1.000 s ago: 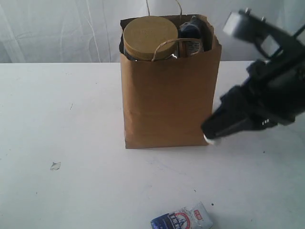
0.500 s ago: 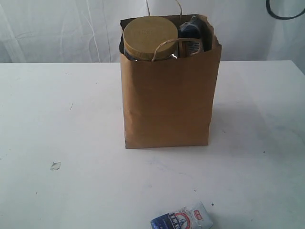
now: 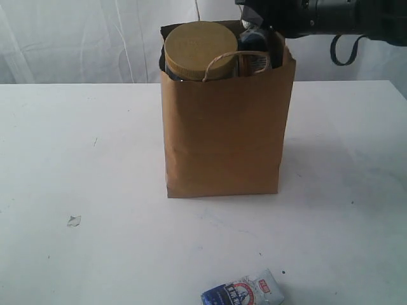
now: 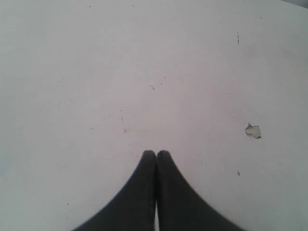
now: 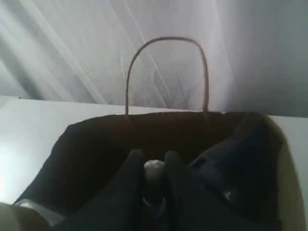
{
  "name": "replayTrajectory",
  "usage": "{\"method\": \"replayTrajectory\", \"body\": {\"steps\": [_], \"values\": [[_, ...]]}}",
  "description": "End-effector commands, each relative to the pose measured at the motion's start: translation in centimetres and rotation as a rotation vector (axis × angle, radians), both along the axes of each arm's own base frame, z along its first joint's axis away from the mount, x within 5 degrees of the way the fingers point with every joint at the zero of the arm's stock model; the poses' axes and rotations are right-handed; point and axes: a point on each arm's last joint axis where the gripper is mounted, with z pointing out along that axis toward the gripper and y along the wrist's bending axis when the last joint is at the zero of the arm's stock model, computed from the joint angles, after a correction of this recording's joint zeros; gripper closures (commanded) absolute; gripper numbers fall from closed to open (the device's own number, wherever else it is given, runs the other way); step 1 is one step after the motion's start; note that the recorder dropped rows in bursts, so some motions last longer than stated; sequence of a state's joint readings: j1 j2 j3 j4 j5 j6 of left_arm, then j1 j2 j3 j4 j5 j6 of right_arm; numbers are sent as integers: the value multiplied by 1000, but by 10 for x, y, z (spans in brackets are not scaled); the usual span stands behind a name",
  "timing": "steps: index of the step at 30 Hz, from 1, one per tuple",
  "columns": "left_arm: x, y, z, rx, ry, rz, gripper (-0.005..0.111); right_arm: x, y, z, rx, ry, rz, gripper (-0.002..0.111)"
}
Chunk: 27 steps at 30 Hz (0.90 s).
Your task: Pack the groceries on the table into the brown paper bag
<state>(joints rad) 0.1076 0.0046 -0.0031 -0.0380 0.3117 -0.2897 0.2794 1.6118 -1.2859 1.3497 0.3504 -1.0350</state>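
Two grippers: left gripper (image 4: 156,155) closed above bench (image 4: 96,72); right gripper (image 5: 154,159) pinching white bit (image 5: 154,171) over bag mouth
Brown paper bag (image 3: 222,133): upright on bench, tan-lidded jar (image 3: 199,49) inside
Blue-white packet (image 3: 243,293): on bench before bag

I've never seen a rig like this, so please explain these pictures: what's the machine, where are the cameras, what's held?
It is a robot with two arms, each ending in a pincer. One camera watches from outside: on the table stands a brown paper bag with a tan-lidded jar inside, and a small blue-white packet lies nearer the camera. The two other cameras sit on the wrists. The left pincer is shut and empty over the table; the right pincer, above the bag's opening, pinches a small white bit.
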Motion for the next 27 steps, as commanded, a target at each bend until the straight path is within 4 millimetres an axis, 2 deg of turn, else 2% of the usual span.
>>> {"method": "replayTrajectory", "body": {"steps": [1,7,15,21,25,27], "values": [[-1,-1,-3,-6,21,-8,107,-3,8,-5,7,29,102,87],[-1,-1,-3,-6,21,-8,107,-2,7,-4,1,22,89,81],[-1,-1,-3,-6,21,-8,107,-13,1,15,-32,-48,76,81],[-1,-1,-3,-6,21,-8,107,-35,-11,33,-380,-204,152,81],[-1,-1,-3,-6,21,-8,107,-55,-23,46,-542,-210,153,81],[-1,-1,-3,-6,21,-8,107,-64,-33,54,-616,-210,107,86]]}}
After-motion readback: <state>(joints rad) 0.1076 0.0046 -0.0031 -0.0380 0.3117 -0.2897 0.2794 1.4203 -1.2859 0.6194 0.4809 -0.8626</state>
